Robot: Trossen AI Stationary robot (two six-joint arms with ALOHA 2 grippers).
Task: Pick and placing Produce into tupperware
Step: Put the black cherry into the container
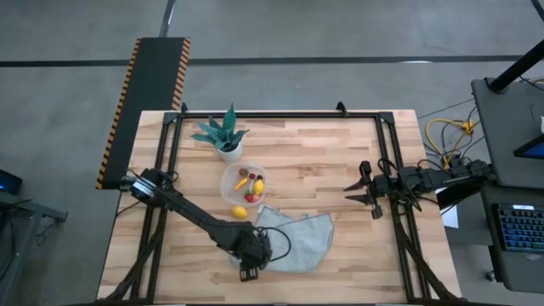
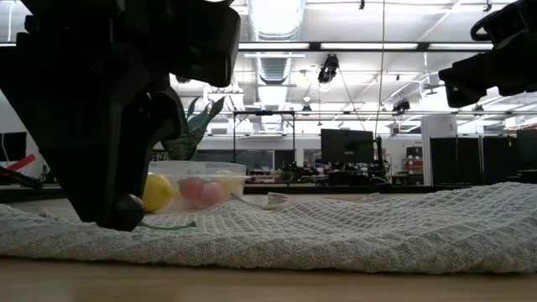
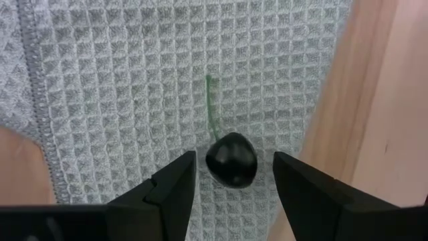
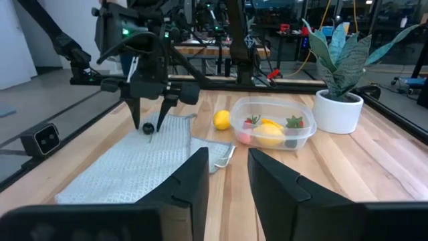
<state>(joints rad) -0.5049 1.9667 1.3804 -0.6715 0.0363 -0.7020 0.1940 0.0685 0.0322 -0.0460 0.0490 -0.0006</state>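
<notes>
Between our left fingers sits a dark cherry with a thin green stem, lying on the grey waffle cloth. The two fingers stand wide apart, one on each side of the cherry, with a gap to each side, so nothing is gripped. In the right wrist view we see the same left fingers pointing straight down, the cherry between their tips on the cloth.

Well away from these fingers, past the cloth's far edge, stands the clear tub on the wooden table. It holds a yellow piece, red berries and a small orange piece. A yellow lemon lies on the table just outside the tub, between it and the cloth. A potted plant stands beyond the tub.

Our right fingers wait well off to the side above bare table, set narrowly apart and holding nothing.
</notes>
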